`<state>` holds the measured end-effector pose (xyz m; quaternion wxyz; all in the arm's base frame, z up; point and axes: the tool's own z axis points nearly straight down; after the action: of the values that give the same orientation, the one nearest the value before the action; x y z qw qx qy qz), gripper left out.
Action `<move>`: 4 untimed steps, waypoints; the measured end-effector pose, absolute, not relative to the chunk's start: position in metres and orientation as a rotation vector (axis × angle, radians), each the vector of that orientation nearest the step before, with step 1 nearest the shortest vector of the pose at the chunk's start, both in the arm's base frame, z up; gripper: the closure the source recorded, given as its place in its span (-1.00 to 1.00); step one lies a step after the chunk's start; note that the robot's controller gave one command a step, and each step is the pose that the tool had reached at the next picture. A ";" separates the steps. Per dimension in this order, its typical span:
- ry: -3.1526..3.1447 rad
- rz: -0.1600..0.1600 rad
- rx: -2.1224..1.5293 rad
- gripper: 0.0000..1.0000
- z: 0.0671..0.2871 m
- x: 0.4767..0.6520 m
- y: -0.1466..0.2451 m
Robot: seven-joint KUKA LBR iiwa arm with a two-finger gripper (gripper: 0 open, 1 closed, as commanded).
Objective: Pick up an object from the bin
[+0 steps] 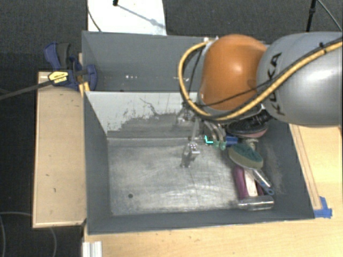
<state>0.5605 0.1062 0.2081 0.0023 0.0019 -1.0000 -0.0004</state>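
over bin (pixel 134 181) floor, claw (pixel 188 155), grip state unclear; right heap (pixel 249 178) half hidden by arm (pixel 305 84)

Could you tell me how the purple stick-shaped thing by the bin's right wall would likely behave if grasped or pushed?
The purple stick looks straight, so it is probably stiff. Its long, rounded shape suggests it may roll if pushed sideways. The green oval thing sits at its far end, so lifting may disturb that.

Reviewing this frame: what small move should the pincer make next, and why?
Probably a short shift toward the view's right. The pincer hangs over bare bin floor, while the nearest things, a dark green oval piece and a purple tube, lie near the right wall.
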 end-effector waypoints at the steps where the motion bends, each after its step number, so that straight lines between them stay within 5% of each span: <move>1: -3.135 -0.002 0.198 -1.00 0.220 0.519 0.143; 2: -3.132 0.003 0.141 -1.00 0.132 0.498 0.106; 4: -3.142 0.007 0.188 -1.00 0.101 0.580 -0.057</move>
<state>0.5804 -0.0570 0.1006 -0.0032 0.0598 -0.9982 0.0023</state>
